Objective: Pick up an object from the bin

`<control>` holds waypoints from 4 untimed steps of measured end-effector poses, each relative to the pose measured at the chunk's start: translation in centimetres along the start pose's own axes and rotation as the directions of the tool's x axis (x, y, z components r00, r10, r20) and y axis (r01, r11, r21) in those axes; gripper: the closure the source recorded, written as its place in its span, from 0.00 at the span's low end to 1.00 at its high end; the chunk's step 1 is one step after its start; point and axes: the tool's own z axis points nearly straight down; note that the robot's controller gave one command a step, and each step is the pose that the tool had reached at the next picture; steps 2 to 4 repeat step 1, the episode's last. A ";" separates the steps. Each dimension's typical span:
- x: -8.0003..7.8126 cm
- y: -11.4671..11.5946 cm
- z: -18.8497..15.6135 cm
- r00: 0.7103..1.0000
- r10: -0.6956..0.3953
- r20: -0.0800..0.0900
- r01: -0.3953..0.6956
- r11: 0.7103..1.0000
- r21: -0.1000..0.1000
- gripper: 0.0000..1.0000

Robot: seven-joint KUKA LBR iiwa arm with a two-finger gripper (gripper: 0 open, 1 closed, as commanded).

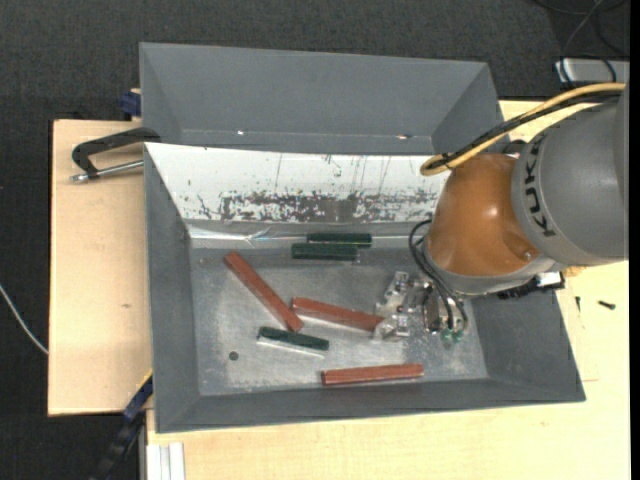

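One long red-brown bar (335, 314) beside claw (395, 316)

A robotics lab; a KUKA arm (575, 198) reaches into a grey metal bin (300, 98); dark carpet (300, 8) beneath.

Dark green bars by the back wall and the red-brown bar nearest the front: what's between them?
In the camera view, the middle red-brown bar lies across that stretch, its right end by the gripper.

3 red-brown bars (262, 290) (335, 315) (372, 373), 3 dark green bars (338, 238) (325, 253) (292, 340)
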 end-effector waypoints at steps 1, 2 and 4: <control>-1.6 -1.5 -19.8 0.977 -0.214 0.021 0.213 0.977 0.012 1.00; -1.6 -1.5 -19.8 0.977 -0.214 0.021 0.213 0.977 0.012 1.00; -1.6 -1.5 -19.8 0.977 -0.214 0.021 0.213 0.977 0.012 1.00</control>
